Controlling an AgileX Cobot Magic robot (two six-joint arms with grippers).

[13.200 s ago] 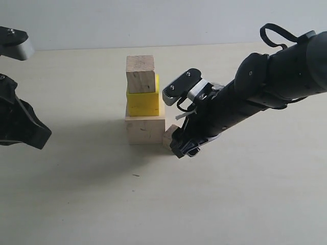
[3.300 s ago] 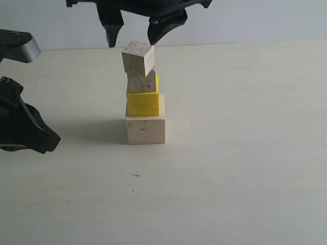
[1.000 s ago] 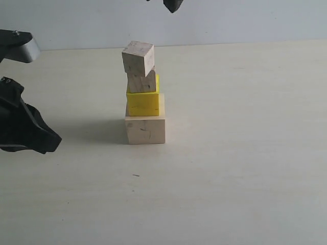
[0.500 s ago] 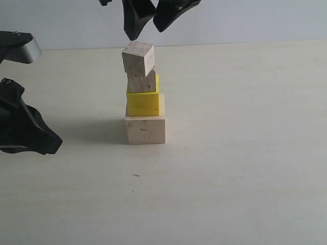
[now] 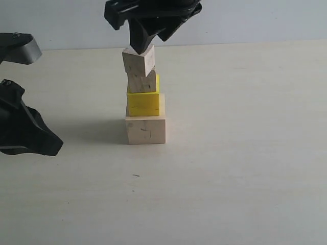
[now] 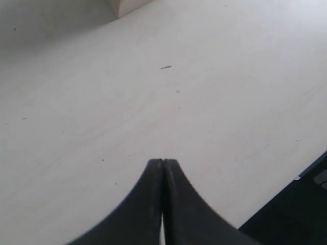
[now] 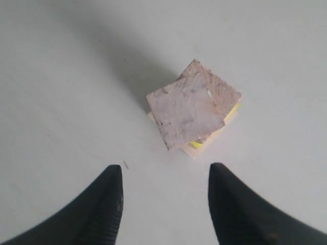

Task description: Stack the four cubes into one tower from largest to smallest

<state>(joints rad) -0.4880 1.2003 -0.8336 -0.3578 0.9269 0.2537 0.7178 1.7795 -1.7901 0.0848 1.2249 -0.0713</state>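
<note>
The four cubes stand as one tower in the exterior view. The large pale wooden cube point(image 5: 145, 130) is at the bottom, with the yellow cube point(image 5: 143, 103) on it. On that sits a small wooden cube point(image 5: 142, 81). The top wooden cube point(image 5: 138, 60) is twisted and overhangs to the left. My right gripper point(image 5: 149, 44) hangs open just over the top cube. In the right wrist view the top cube point(image 7: 191, 106) lies ahead of the gripper point(image 7: 166, 172), not between its fingers. My left gripper point(image 5: 55, 147) is shut and empty, low at the left point(image 6: 162, 162).
The pale tabletop point(image 5: 240, 153) runs back to a light wall point(image 5: 255, 20). A small dark speck point(image 5: 135, 175) lies in front of the tower. A corner of the pale cube point(image 6: 127, 5) and a dark edge point(image 6: 301, 204) show in the left wrist view.
My right gripper has come down from above the exterior view to just over the top cube, still open. The tower and the left arm have barely moved.
</note>
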